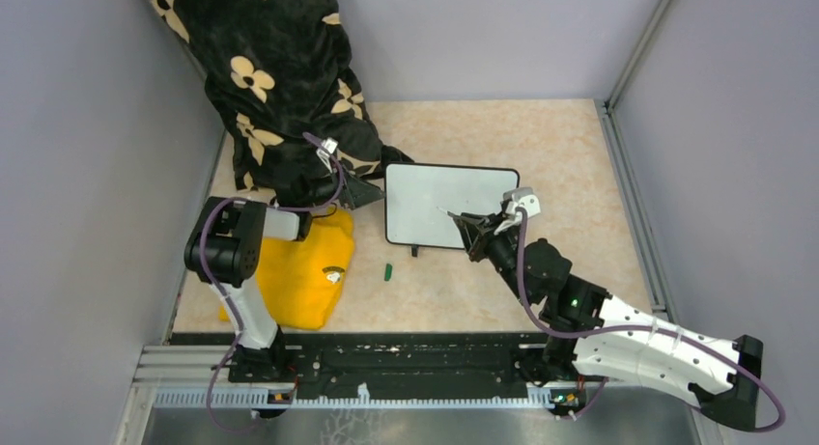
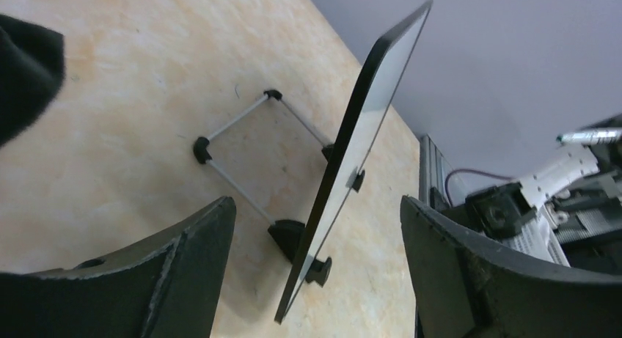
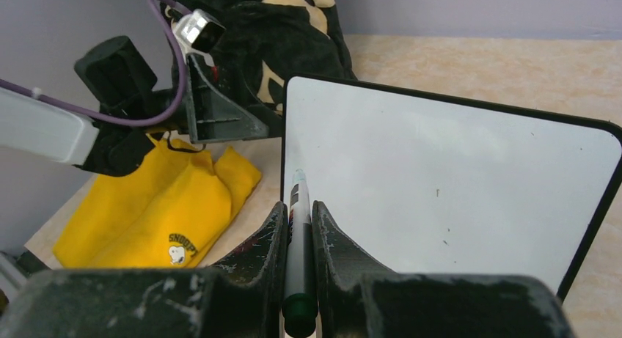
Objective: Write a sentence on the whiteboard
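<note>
yellow cloth (image 1: 299, 271), green cap (image 1: 388, 271) near whiteboard (image 1: 435, 208) — floral fabric (image 1: 280, 69) beside

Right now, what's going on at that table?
The right end effector is shut on a marker, with the tip close to the face of the whiteboard, which stands upright on the table. I can't tell whether the tip touches. The board face is blank, so no writing yet. The left end effector is open at the board edge nearest the left arm and is not gripping it.

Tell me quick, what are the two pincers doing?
Left pincer: open, with the whiteboard between its jaws.
Right pincer: closed on the marker.
</note>
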You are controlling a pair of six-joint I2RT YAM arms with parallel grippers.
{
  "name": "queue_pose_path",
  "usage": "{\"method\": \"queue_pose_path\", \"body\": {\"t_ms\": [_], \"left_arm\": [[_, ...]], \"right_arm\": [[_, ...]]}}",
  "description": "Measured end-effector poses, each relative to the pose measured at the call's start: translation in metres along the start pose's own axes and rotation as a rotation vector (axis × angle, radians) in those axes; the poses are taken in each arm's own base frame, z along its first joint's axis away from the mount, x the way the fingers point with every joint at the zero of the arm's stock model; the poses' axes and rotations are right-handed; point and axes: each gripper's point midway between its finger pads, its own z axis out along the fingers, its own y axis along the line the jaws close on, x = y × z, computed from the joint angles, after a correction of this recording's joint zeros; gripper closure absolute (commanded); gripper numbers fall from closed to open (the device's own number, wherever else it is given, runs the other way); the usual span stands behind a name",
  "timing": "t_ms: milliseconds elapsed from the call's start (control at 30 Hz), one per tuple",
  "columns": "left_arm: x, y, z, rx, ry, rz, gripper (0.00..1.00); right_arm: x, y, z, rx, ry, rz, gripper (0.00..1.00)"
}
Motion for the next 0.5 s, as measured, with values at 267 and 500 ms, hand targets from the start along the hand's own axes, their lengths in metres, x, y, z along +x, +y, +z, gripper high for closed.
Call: {"method": "queue_pose_path", "body": {"t_ms": [267, 500], "left_arm": [[0.024, -0.009, 0.004, 0.134, 0.041, 0.008, 0.24], [0.063, -0.025, 0.022, 0.177, 0.173, 0.086, 0.34]], "right_arm": [[-0.005, 0.005, 0.004, -0.005, 0.005, -0.002, 1.00], [-0.003, 0.005, 0.005, -0.003, 0.011, -0.005, 1.00]]}}
